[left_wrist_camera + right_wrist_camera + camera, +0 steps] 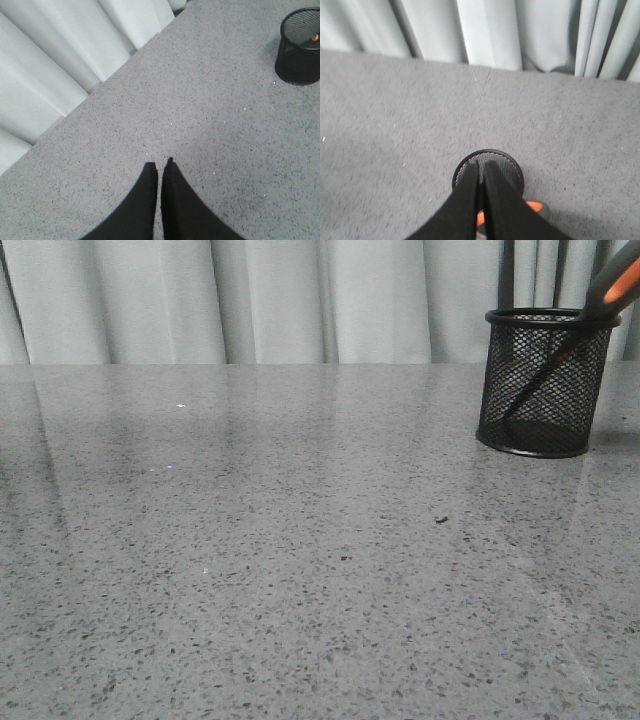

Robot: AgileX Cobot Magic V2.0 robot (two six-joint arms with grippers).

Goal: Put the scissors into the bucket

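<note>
Scissors leaned blades-down inside the bucket, far right on the table. Right gripper, fingers pressed together, hovered above; retreating straight upward would avoid tipping it.

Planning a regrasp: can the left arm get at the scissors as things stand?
Probably yes. The scissors stand in the bucket, handles above the rim, open table between; but the right gripper sits directly over them.
</note>
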